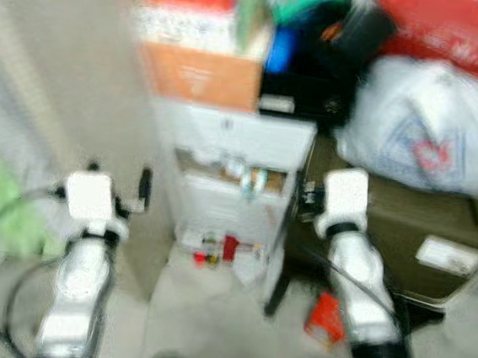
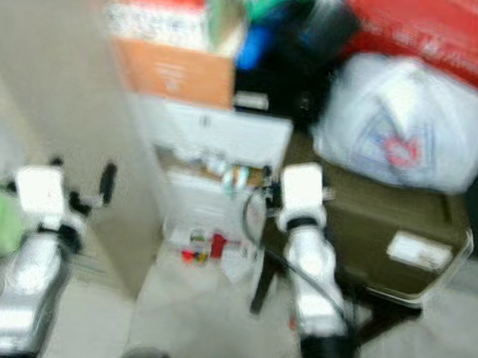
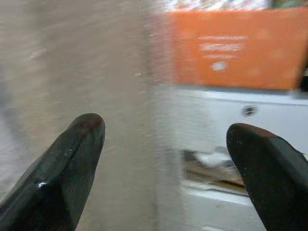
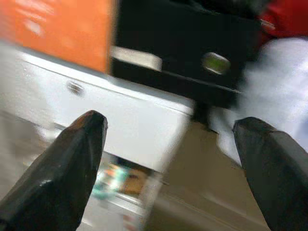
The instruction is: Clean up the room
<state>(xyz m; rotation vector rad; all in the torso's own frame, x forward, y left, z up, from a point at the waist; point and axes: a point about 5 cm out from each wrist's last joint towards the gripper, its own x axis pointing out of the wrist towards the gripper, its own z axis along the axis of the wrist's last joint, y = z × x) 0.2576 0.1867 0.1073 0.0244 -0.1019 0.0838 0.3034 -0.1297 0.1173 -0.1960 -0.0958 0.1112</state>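
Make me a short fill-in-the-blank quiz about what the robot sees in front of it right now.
1. The box on top of the white drawer unit is coloured ____.
2. The big white plastic bag rests on a dark ____.
3. The fingers of the left gripper are ____.
4. The small red thing by the right arm lies on the ____.

Missing words: orange; table; open; floor

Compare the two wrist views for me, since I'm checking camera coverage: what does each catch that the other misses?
Left wrist: a beige panel beside the open left hand.
Right wrist: a black box and a white bag beyond the open right hand.
Both: the orange box on the white drawer unit, all blurred.
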